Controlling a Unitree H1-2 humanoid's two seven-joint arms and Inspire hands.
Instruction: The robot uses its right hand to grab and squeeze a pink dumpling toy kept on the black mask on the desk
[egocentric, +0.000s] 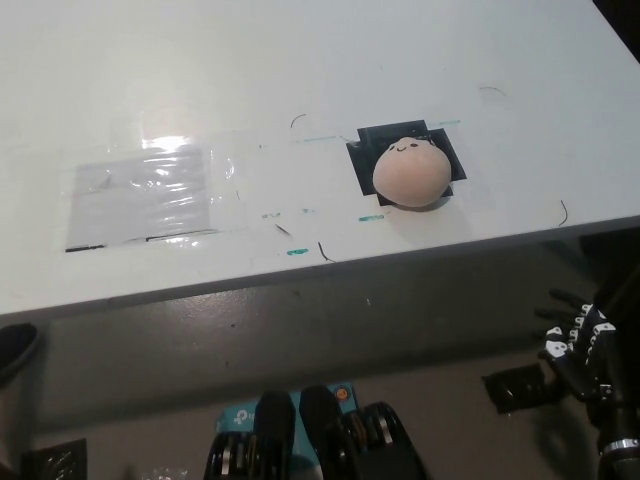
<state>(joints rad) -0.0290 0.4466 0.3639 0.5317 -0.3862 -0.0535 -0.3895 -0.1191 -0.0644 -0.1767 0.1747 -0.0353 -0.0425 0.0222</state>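
Note:
A pink dumpling toy (410, 171) with a small drawn face sits on the black mask (363, 166), a square patch on the white desk (300, 70) near its front edge. My black right hand (584, 345) hangs low at the picture's right edge, below the desk's front edge and well apart from the toy. Its fingers are spread and hold nothing. My white left hand does not show in this view.
A clear shiny plastic sheet (145, 192) is taped to the desk at the left. Small teal and black marks dot the desk near the mask. Below the desk edge lies grey floor with a small black plate (516, 388).

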